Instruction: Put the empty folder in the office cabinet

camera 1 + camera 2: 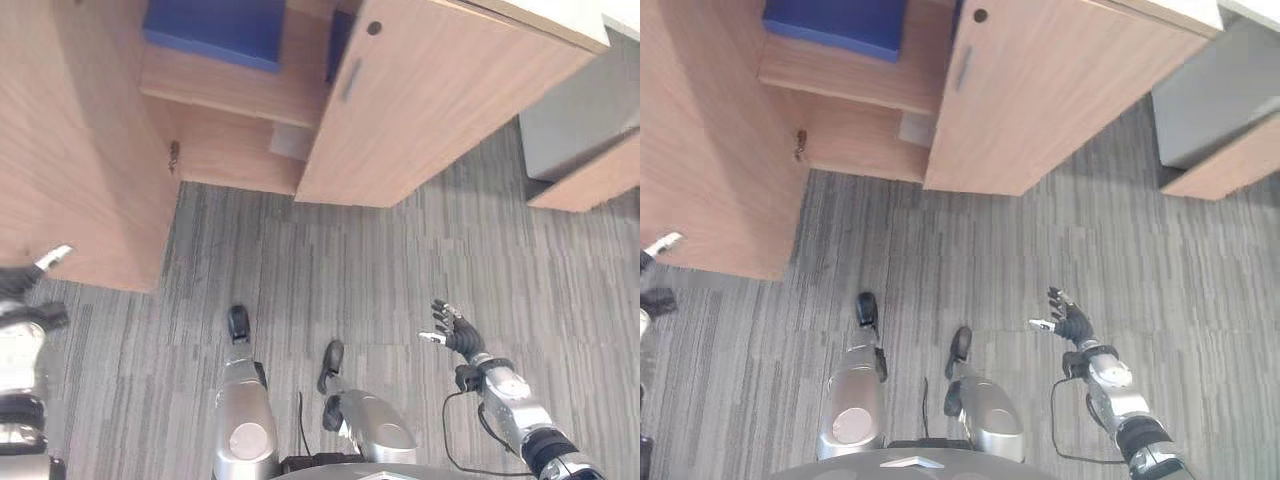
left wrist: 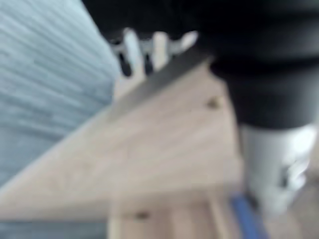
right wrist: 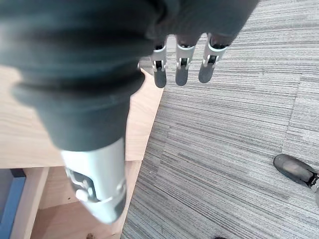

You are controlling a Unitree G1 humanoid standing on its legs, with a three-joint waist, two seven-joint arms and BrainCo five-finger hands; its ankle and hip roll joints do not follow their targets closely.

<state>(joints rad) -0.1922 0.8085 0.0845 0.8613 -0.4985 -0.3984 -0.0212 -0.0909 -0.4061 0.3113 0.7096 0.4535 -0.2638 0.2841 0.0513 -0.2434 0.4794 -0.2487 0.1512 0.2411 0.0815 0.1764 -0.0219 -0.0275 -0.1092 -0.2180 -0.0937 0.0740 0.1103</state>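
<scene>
Wooden cabinet (image 1: 400, 110) stands open, flat blue folder (image 1: 215, 30) shelved; my right hand (image 1: 452, 332) hangs loosely spread, left hand (image 2: 149, 47) straight-fingered.

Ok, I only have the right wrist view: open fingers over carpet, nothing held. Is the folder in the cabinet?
Observer: Yes, in the left eye view a blue folder lies flat on the cabinet shelf.
Operator: And the doors?
Observer: The left door stands open, the right door is closed.
Operator: Where's the left hand?
Observer: The left hand is at the left door's outer edge; contact unclear.
</scene>
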